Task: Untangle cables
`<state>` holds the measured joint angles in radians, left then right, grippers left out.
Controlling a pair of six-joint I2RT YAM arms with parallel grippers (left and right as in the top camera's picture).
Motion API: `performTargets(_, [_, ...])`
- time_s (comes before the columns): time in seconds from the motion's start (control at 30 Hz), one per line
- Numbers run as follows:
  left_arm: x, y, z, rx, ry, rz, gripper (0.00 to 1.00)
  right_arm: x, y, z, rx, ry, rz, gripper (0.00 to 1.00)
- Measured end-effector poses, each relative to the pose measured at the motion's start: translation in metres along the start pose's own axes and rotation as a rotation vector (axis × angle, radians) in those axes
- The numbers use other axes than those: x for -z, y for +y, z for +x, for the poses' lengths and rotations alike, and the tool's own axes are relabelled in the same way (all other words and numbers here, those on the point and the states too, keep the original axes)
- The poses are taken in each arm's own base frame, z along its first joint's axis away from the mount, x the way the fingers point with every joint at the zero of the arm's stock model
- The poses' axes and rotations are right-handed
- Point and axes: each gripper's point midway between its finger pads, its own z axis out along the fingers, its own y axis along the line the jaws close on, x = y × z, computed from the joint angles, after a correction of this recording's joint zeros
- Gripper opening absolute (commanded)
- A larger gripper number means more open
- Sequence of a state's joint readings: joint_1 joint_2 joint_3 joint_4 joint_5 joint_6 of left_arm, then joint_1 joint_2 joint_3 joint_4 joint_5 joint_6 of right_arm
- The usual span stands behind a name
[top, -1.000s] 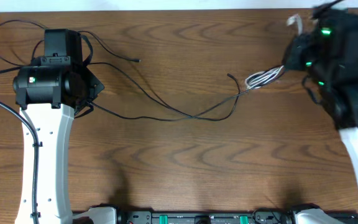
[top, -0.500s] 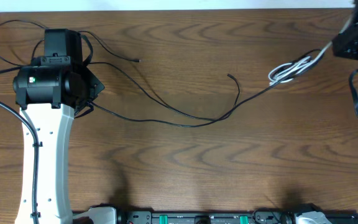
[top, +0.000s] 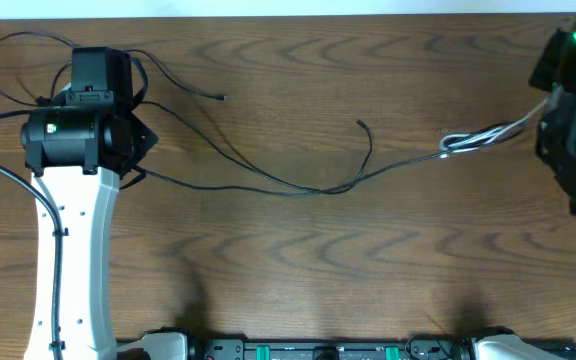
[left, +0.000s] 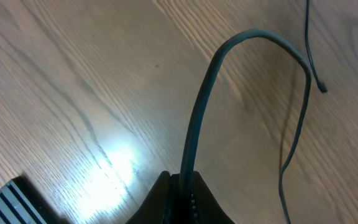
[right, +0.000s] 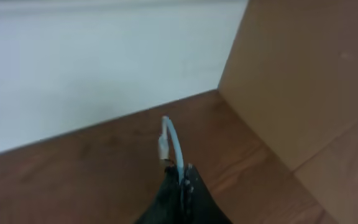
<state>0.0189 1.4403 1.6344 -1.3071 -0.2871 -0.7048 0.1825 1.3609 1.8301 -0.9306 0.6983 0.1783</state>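
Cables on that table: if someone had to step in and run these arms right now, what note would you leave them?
Left gripper: jaws shut on a black cable, at the far left of the table.
Right gripper: jaws shut on the white cable, at the right edge.
Done: the white cable is drawn out, away from the black loops by the left arm.
Left: a long black cable stretches across and seems caught in the white cable's loop. Free it, then separate the black loops.
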Motion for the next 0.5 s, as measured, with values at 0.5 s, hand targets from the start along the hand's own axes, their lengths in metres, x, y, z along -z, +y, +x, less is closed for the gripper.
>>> performTargets(0.5, [0.001, -0.007, 0.013, -0.003, 0.071, 0.045, 0.51, 0.006, 0.085, 0.05, 0.034, 0.233, -0.452, 0.01])
